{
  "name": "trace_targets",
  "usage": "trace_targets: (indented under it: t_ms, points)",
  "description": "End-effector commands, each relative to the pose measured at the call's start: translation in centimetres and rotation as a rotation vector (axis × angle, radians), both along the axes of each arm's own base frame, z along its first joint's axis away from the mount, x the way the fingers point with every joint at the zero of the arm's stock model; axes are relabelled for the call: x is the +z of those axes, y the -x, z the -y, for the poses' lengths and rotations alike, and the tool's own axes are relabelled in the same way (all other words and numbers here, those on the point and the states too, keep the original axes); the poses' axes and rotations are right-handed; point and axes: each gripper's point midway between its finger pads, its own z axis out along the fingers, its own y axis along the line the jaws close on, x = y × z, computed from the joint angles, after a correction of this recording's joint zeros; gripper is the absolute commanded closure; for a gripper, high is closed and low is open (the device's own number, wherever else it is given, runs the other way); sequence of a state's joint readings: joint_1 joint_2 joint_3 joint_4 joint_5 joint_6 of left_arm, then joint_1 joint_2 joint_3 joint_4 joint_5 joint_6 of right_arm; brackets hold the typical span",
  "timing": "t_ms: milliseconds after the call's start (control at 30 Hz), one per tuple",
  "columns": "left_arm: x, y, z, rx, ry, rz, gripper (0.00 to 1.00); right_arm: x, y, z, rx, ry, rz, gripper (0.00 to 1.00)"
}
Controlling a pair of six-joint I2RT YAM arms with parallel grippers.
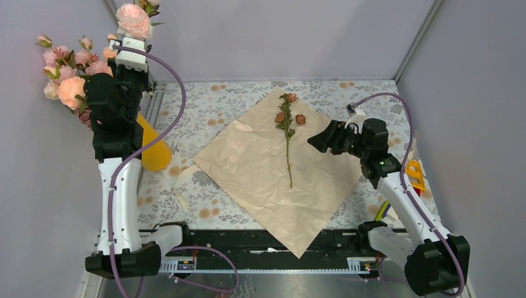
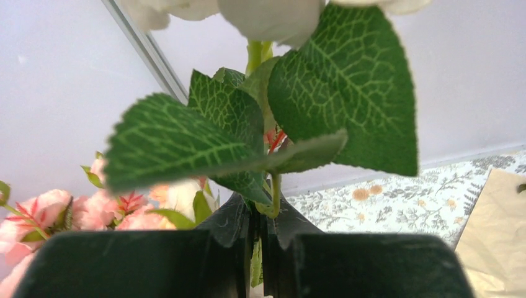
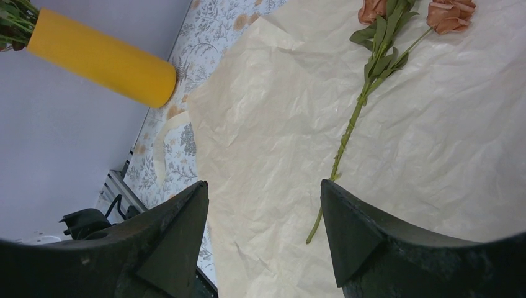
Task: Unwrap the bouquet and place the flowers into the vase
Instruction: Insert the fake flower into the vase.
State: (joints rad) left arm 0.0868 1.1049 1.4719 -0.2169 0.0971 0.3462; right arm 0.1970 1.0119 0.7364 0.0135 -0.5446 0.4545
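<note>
The bouquet's peach paper (image 1: 260, 174) lies spread flat on the patterned tablecloth. On it lies one of the flowers (image 1: 288, 133), a thin green stem with three small brownish roses; the right wrist view shows that stem (image 3: 347, 133) too. The yellow-orange vase (image 1: 154, 149) stands at the left, partly hidden behind my left arm, and appears as the vase (image 3: 102, 56) in the right wrist view. My left gripper (image 2: 260, 208) is raised high and shut on the green stem of a leafy pale rose (image 1: 133, 20). My right gripper (image 3: 263, 189) hovers open over the paper, right of the stem.
A big bunch of pale pink and peach roses (image 1: 65, 74) fills the back left corner beside my left arm. A beige ribbon strip (image 1: 181, 198) lies on the cloth left of the paper. A yellow and red object (image 1: 414, 174) sits at the right edge.
</note>
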Motion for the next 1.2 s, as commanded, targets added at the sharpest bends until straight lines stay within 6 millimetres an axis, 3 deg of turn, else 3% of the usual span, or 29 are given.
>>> trace_targets:
  t_ms: [0,167,833,1167]
  points:
    - [6.5,3.0,1.5,-0.070,0.009,0.177,1.00,1.4,0.4,-0.3,0.024,-0.032,0.047,0.27]
    - [7.5,3.4,1.5,-0.067,-0.004,0.192,1.00,1.4,0.7,-0.3,0.027,-0.036,0.050,0.27]
    - [-4.0,1.1,-2.0,0.068,-0.003,-0.019,1.00,1.0,1.0,-0.2,0.025,-0.036,0.042,0.28]
    - [-5.8,1.0,-2.6,0.081,-0.001,-0.046,1.00,0.8,1.0,-0.2,0.024,-0.034,0.038,0.28]
